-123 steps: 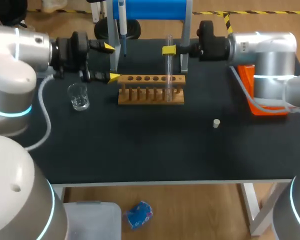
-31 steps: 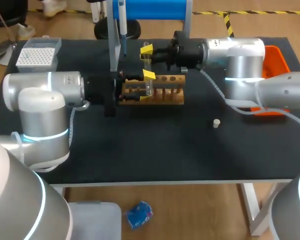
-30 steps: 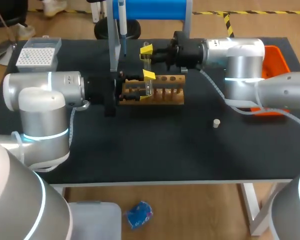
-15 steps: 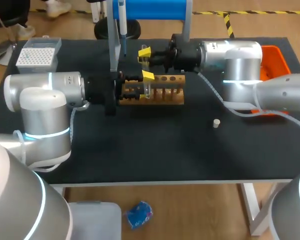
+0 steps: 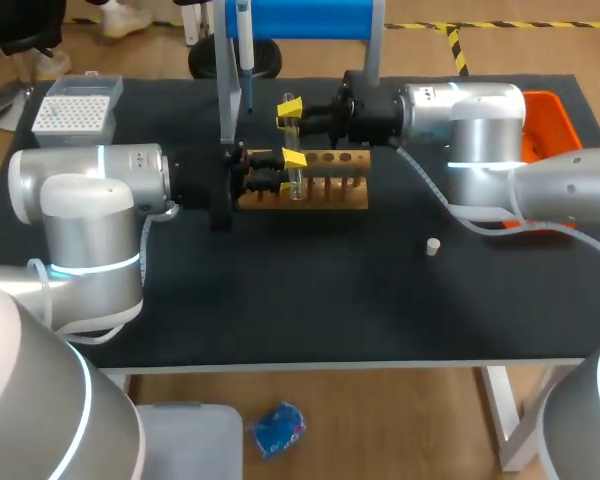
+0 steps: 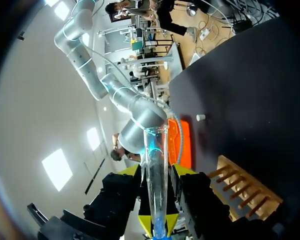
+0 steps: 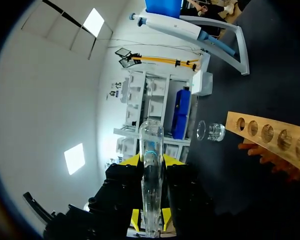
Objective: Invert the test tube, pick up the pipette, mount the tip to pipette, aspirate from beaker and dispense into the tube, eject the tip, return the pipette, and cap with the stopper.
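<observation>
Progress judged early: inversion step only. Just above the long wooden rack [image 5: 335,186], held in right gripper, left gripper [image 6: 157,195] still closing on it: clear glass test tube [image 5: 296,180]. Left pipetting, tip ejection and capping undone; found small white stopper [image 5: 433,246] lying right of the rack, unused.

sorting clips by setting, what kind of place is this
Probably a lab bench set up for robot work: a wooden test tube rack, a glass test tube, a pipette hanging on a blue stand and a box of pipette tips.
</observation>
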### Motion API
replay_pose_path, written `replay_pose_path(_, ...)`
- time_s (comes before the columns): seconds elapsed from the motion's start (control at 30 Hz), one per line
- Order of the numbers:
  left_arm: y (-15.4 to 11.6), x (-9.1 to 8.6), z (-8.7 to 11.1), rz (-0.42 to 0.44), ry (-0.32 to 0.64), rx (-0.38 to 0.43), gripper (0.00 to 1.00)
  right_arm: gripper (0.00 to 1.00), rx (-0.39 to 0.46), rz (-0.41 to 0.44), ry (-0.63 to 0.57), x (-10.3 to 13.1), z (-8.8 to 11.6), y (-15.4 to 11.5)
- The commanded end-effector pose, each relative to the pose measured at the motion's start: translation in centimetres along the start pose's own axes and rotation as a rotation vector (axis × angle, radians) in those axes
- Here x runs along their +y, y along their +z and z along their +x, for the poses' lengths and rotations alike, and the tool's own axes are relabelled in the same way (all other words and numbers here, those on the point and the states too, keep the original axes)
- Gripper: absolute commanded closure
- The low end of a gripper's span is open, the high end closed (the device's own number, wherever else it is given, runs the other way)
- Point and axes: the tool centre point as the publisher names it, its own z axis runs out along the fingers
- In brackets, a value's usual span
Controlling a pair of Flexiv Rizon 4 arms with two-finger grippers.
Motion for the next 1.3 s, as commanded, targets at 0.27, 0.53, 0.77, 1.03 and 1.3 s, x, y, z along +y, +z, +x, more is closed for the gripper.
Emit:
replay_pose_path(0.27,-0.2,0.1,0.1,-0.021,-0.022,-0.006,1.0,0.0,-0.002,-0.005,0.014,-0.2,0.1,-0.1)
replay_pose_path(0.53,-1.3,0.4,-0.7,-0.005,-0.145,0.032,1.0,0.0,0.006,-0.062,-0.098,0.3,0.6,-1.7)
replay_pose_path(0.77,-3.0,0.7,-2.3,-0.025,-0.341,0.169,1.0,0.0,-0.111,-0.031,-0.5,1.2,0.9,-4.9)
replay_pose_path(1.03,-4.2,1.2,-2.8,-0.063,-0.395,0.219,1.0,0.0,-0.188,0.051,-0.734,1.5,1.0,-6.3)
replay_pose_path(1.3,-4.2,1.2,-2.8,-0.063,-0.395,0.219,1.0,0.0,-0.188,0.051,-0.734,1.5,1.0,-6.3)
